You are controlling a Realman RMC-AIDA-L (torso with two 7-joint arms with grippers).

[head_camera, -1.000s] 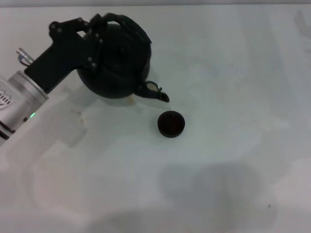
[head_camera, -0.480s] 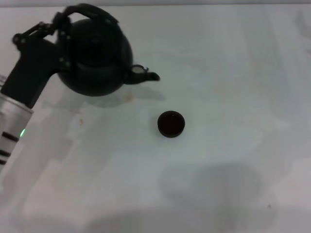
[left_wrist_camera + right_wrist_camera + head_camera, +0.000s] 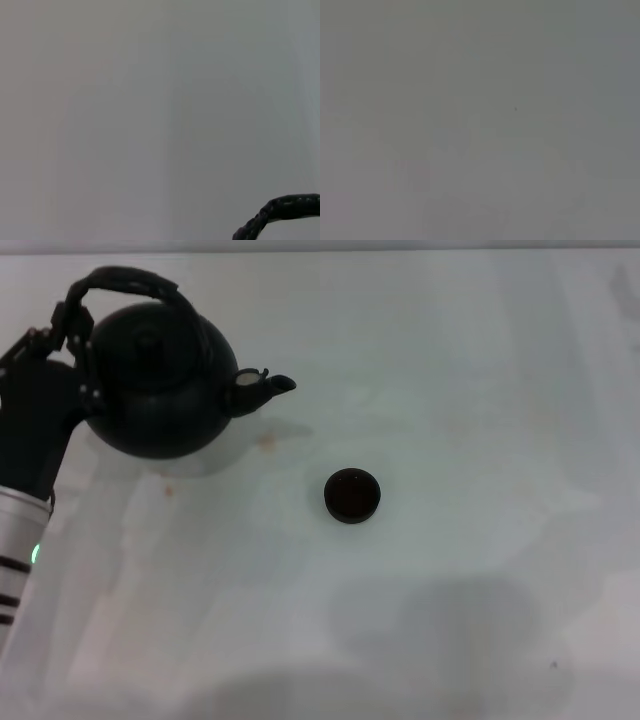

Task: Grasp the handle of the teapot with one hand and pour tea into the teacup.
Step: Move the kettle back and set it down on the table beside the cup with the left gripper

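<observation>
We have the left gripper (image 3: 72, 340) clamped on the handle (image 3: 120, 282), teapot (image 3: 155, 380) upright at ten o'clock, spout toward the teacup (image 3: 352, 495) near centre, well apart. Grasp done, we judge; setting the teapot down remains.

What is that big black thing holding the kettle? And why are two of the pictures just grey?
That black thing is a robot's hand, its left hand. It sits on a silver arm with a small green light. It grips the handle of a round black teapot, whose spout points toward a tiny dark teacup standing apart on the pale table.

The big picture comes from a camera on the robot's head, looking down. The two grey ones come from cameras on its wrists. The left wrist camera shows only a bit of the handle at its edge. The right wrist camera shows only plain grey; the right hand is not in any picture.
</observation>
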